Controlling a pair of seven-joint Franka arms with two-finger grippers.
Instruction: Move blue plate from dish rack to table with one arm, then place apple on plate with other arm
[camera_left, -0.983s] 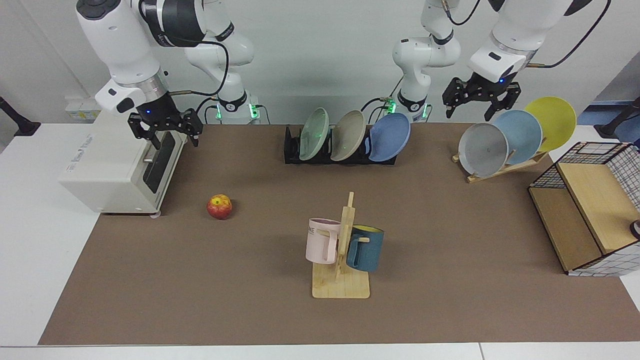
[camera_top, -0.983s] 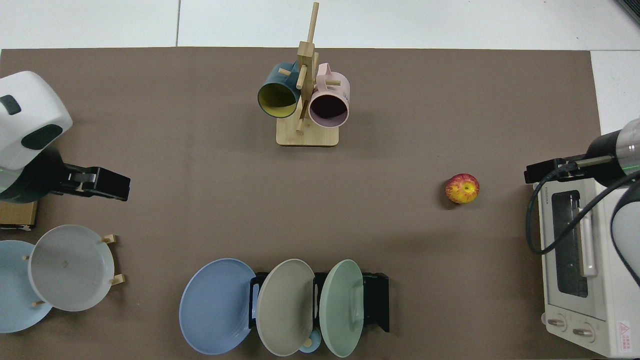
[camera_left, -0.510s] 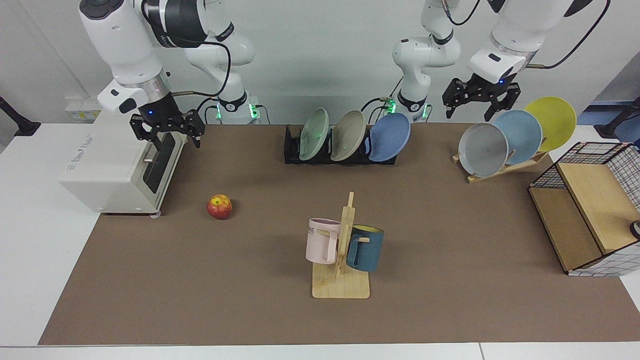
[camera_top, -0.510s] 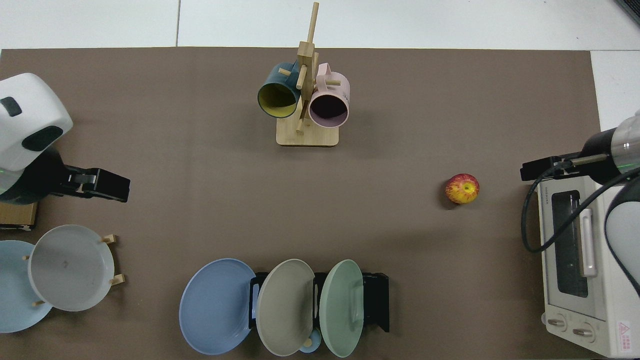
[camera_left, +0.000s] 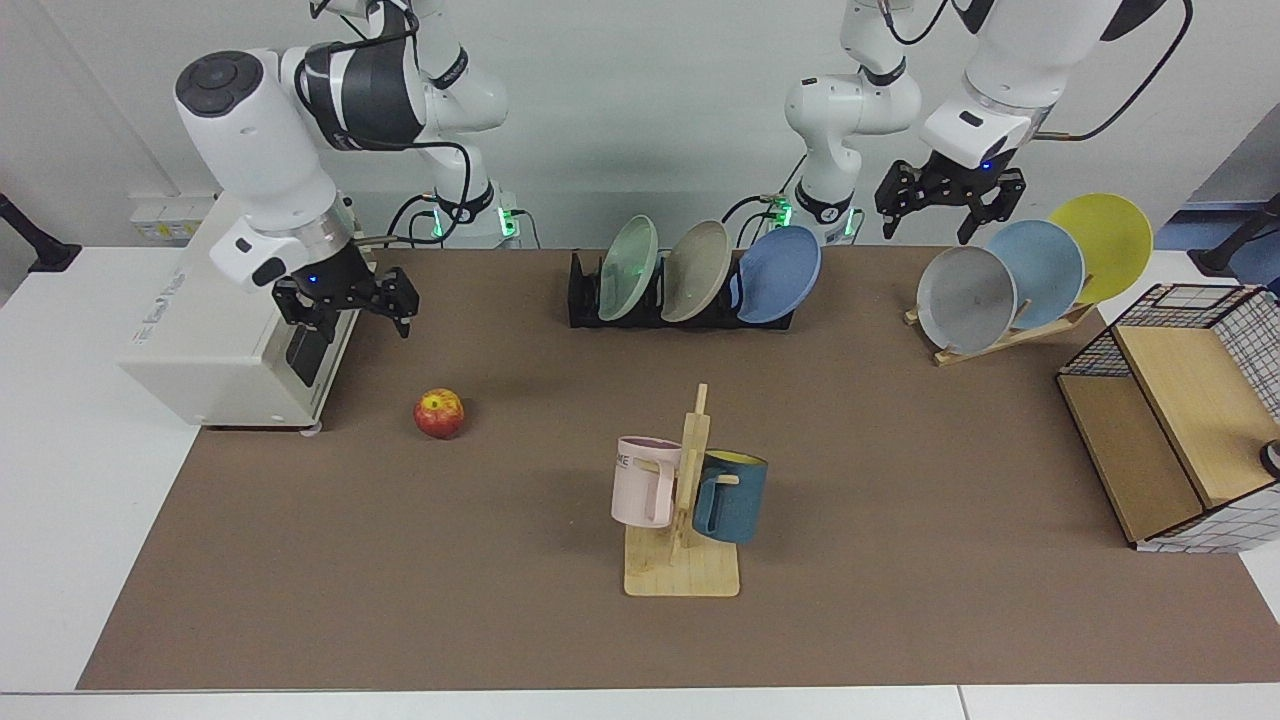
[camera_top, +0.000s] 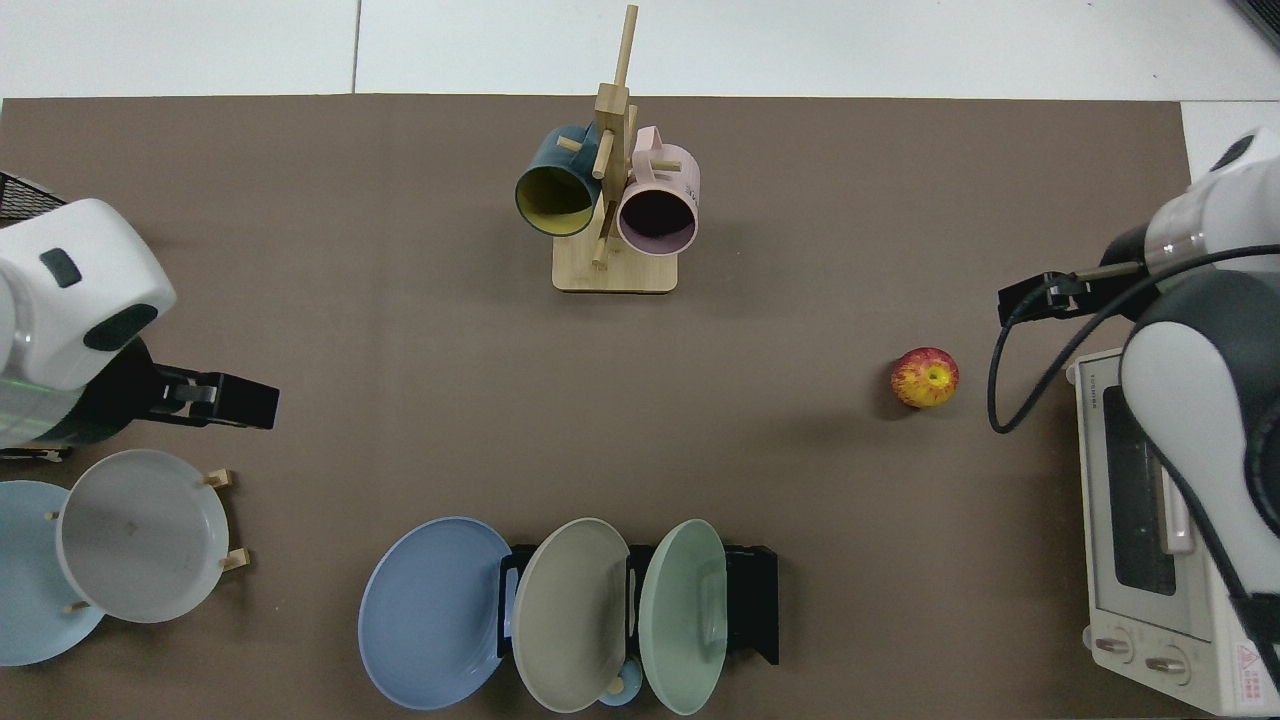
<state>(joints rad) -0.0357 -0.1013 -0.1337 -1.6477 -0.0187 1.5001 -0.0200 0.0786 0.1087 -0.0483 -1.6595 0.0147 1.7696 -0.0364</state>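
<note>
Left gripper (camera_left: 938, 210) hangs in the air with fingers spread and empty, above and behind the grey plate (camera_left: 966, 298) on the wooden rack (camera_left: 1010, 335). Right gripper (camera_left: 350, 309) hangs beside the toaster oven (camera_left: 225, 345), up and back from the apple (camera_left: 439, 413); its fingers are likewise parted and hold nothing.

The facing view shows both finger pairs and their height over the table (camera_left: 500, 600). The top view shows each gripper only as a dark block, the left gripper (camera_top: 235, 403) near the grey plate (camera_top: 140, 535), the right gripper (camera_top: 1040, 298) just off the oven corner.

The blue plate (camera_left: 779, 273) stands tilted in the end slot of the dish rack (camera_left: 590, 300), next to a beige plate (camera_left: 695, 270) and a green plate (camera_left: 628, 267). From above the blue plate (camera_top: 432, 612) reads as a round, matte periwinkle disc overhanging the rack's end. The apple (camera_top: 925, 376) lies on the table, red with a yellow patch, well apart from the rack.
</note>
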